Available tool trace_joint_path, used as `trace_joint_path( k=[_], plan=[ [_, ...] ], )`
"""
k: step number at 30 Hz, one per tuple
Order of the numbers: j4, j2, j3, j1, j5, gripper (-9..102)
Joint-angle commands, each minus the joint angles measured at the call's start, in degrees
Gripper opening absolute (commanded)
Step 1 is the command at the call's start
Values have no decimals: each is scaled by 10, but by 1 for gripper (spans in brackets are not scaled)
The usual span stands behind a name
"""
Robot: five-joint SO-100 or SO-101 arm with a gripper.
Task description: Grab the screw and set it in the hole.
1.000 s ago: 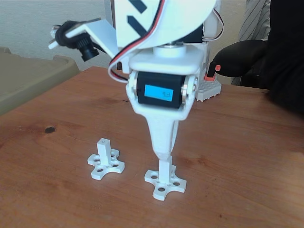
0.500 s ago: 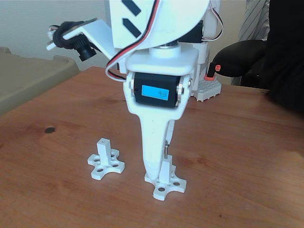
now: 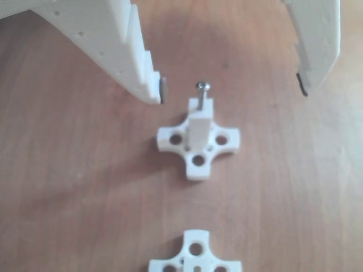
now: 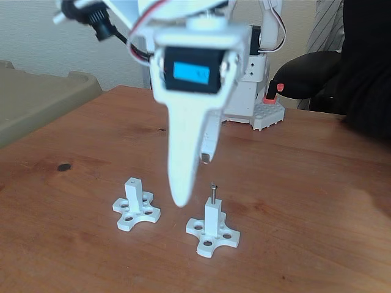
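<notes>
While the gripper (image 4: pixel 194 182) hangs above the wooden surface (image 4: pixel 305 201) with its fingers (image 3: pixel 150 85) spread wide and holding nothing, the screw (image 4: pixel 213 193) stands upright in the hole at the top of the white post (image 4: pixel 212 218), head up, shank partly exposed. In the other view the screw (image 3: pixel 202 93) sits between the two fingertips, touching neither. That post rises from a cross-shaped base (image 3: pixel 198 144). A second post (image 4: pixel 133 190), on its own cross base, stands to the left in the fixed view, its hole (image 4: pixel 132 181) unfilled.
</notes>
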Motion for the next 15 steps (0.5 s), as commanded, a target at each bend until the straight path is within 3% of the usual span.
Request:
trace_joint_path(
  k=[1, 10, 11, 15],
  plan=[
    [10, 81, -16, 4, -14, 32],
    [-29, 248, 86, 41, -40, 5],
    [-43, 310, 132, 50, -47, -4],
    [-42, 390, 194, 54, -47, -4]
  ],
)
